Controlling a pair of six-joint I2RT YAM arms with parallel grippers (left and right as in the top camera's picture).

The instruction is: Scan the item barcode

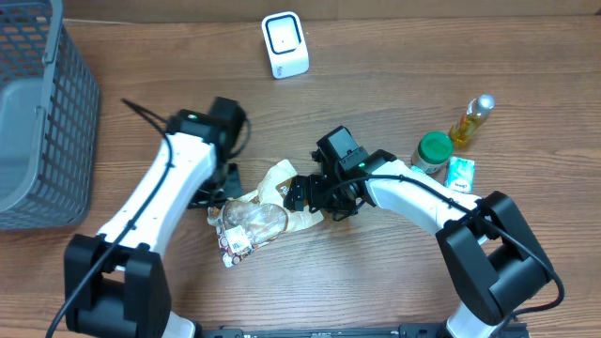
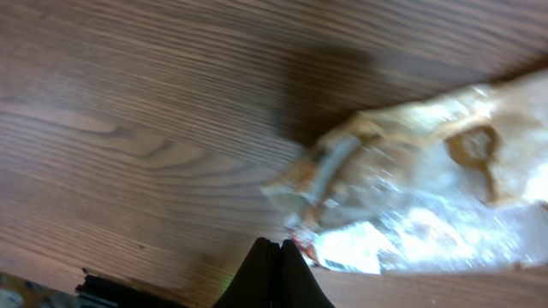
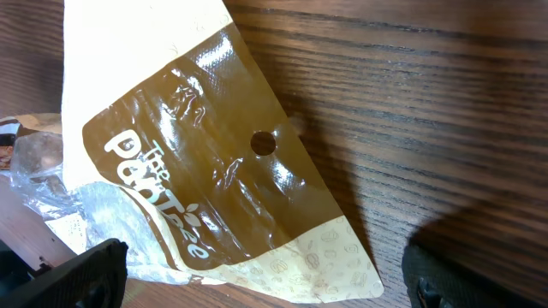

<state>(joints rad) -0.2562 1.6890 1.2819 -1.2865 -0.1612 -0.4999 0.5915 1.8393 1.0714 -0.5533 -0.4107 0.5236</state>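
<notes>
- Bag (image 1: 261, 216) lies flat mid-table. Long axis runs diagonal: clear end with a white label toward front-left, tan printed header toward back-right.
- Left gripper (image 2: 276, 257) is closed right up, tip just beside the bag's clear corner. Can't tell if it pinches any film.
- Right gripper (image 3: 270, 278) is spread wide and holds nothing. It hovers over the tan header end, fingers (image 3: 81, 269) either side of it.
- Both arms are at the bag; the right looks better placed to grab the header.
- Label too small to read; barcode face unclear.
- Table (image 1: 376, 282) is wood grain, bare round the bag.
- Right side: carton (image 1: 460, 173), green-lid jar (image 1: 434, 150), bottle (image 1: 472, 120), all well apart from the bag.
- Far: scanner (image 1: 285, 45) stands at the back edge, well beyond the bag, so the bag likely needs lifting and carrying back.
- Basket (image 1: 66, 141) sits far left.
</notes>
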